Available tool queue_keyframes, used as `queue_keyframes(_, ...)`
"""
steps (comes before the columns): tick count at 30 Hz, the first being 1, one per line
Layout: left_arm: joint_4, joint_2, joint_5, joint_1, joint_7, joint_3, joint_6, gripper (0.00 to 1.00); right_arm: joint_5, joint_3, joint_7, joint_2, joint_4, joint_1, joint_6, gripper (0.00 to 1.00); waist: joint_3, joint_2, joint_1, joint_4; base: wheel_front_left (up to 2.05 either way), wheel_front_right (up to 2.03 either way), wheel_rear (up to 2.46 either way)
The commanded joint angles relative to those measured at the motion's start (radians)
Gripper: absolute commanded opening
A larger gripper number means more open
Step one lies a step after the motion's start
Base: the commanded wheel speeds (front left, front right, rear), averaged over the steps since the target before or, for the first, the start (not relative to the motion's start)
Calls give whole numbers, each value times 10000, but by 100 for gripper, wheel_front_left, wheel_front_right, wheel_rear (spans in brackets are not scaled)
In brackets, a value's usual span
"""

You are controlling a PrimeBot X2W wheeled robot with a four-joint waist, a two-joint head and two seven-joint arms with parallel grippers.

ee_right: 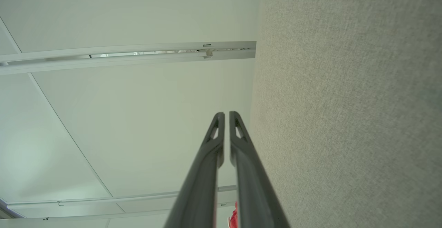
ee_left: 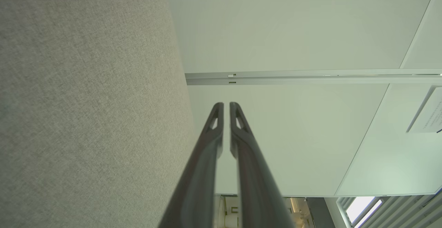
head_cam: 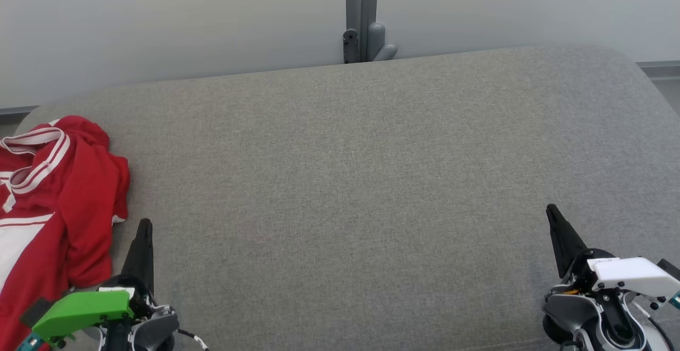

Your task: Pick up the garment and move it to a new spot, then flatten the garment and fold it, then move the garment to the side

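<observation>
Right now your left gripper (head_cam: 143,230) at the lower left and your right gripper (head_cam: 553,214) at the lower right both have their long dark fingers pressed together, holding nothing. The garment (head_cam: 58,197), soft red cloth with white stripes, lies crumpled at the frame's left edge, just beside the left fingers, on a grey woven cushion (head_cam: 345,181). The pick-up looks not yet begun; next, you'd part the left fingers and reach into the bunched folds.

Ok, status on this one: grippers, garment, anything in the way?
Left gripper shut, empty, beside the garment. Right gripper shut, empty. Garment red, crumpled, at left edge of the grey cushion, not held. Nothing blocking.
</observation>
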Motion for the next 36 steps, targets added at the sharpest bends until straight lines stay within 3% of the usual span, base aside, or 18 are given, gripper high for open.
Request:
queue_keyframes(1,54,-11,-1,31,-2,-7,0,100,-3,7,-3,10,55,29,0,100,0,0,0,0,0,0,0)
queue_keyframes(11,159,-24,143,198,-456,-375,0,100,-244,227,-477,28,-28,287,-1,100,0,8,0,3,0,0,0)
queue_keyframes(20,225,41,1046,176,-838,-562,72,100,-1537,341,-855,18,-260,351,-1,100,23,15,0,8,0,0,0)
queue_keyframes(36,115,285,4715,133,-1487,-777,388,100,-6166,731,-1517,-228,-1060,335,0,100,-32,29,0,65,0,0,0)
